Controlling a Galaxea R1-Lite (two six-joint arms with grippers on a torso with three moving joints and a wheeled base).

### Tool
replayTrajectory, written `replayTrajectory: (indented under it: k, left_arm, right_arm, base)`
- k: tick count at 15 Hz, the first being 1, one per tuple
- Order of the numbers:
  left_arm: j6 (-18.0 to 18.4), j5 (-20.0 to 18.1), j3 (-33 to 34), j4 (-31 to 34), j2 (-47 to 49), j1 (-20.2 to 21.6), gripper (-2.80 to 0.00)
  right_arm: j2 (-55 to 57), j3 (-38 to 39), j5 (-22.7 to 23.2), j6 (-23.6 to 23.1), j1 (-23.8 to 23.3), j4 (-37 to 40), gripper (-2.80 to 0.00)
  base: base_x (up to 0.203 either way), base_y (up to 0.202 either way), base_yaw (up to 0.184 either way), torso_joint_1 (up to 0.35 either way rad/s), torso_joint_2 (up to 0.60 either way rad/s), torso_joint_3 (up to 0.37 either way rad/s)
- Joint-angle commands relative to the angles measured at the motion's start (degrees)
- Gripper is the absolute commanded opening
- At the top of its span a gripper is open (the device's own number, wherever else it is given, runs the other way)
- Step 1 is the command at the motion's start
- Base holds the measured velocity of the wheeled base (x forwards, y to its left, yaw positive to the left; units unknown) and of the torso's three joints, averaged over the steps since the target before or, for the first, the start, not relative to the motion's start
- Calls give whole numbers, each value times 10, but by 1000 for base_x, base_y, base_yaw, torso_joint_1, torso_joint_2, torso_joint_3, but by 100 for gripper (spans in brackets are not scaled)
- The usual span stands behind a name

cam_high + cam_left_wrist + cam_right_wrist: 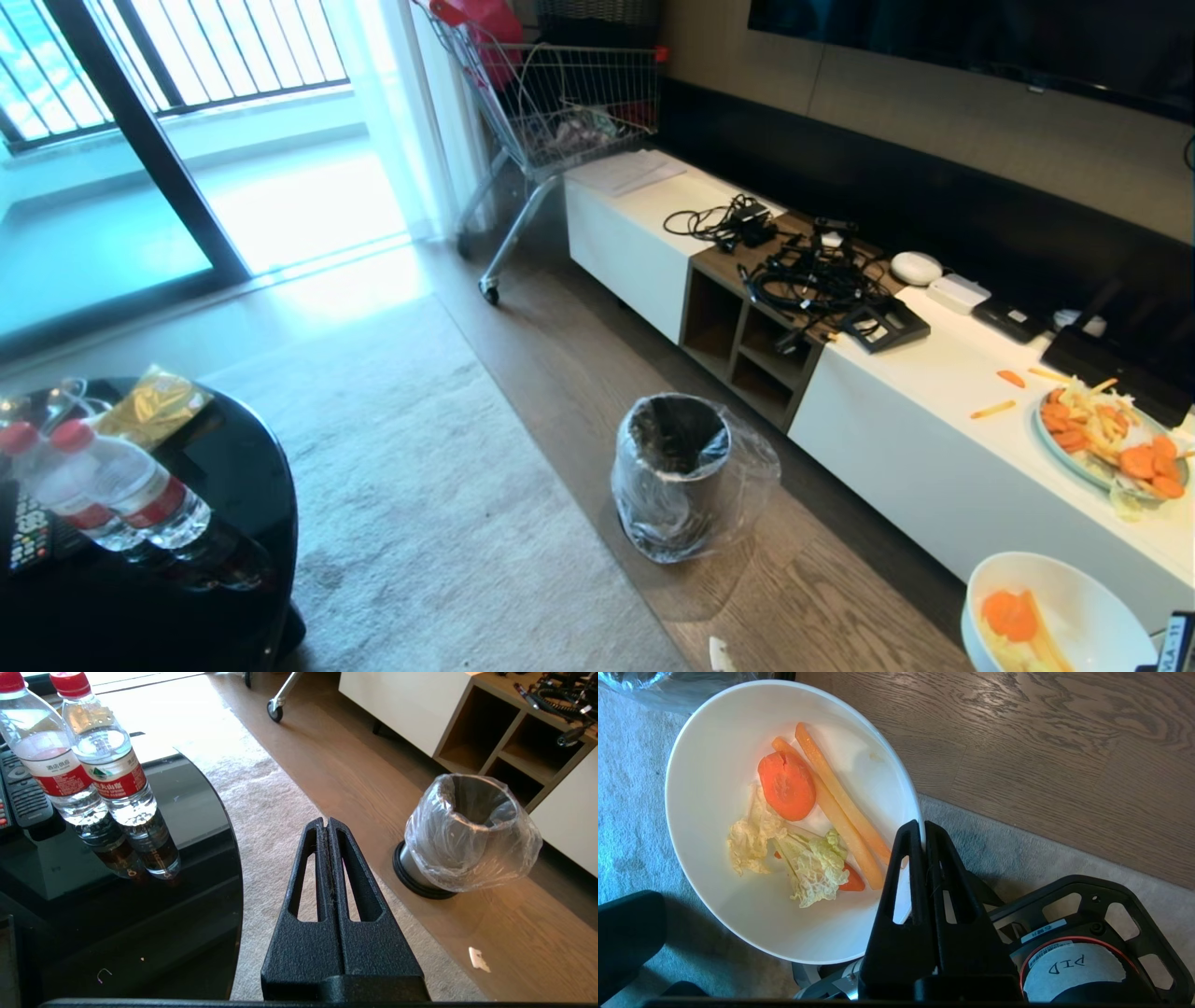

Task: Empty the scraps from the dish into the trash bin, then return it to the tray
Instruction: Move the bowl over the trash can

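At five o'clock in my head view sits the dish point(1060, 611), a deep white bowl clamped by its rim, carrying the scraps point(808, 826) of orange slice, sticks and pale leaf, while the bag-lined trash bin point(686, 471) stands upright at its ten o'clock.

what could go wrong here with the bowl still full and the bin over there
The right pincer pinches only the thin rim of the dish, so the dish could tilt or slip. The scraps lie loose and could fall on the carpet before reaching the trash bin. Its loose plastic liner bulges outside the rim and could catch pieces.
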State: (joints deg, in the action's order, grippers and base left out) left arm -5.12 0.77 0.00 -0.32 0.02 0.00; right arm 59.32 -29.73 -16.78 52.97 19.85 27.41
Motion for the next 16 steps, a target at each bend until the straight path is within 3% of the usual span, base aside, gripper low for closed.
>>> replayTrajectory:
  k: [1,8,16]
  left_arm:
    - [-1,0,0,0,0,0,-280]
    - [-1,0,0,0,0,0,-280]
    - [-1,0,0,0,0,0,-280]
  right_arm:
    - [1,-1,-1,3,0,-1,-280]
    - [2,-3,-17,-21,2,-38,-280]
    - [4,-17,-27,-129,1,-147,-280]
  base:
    - [0,0,0,2,2,-193]
    - [0,0,0,1,2,-199]
    - [0,0,0,1,3,-198]
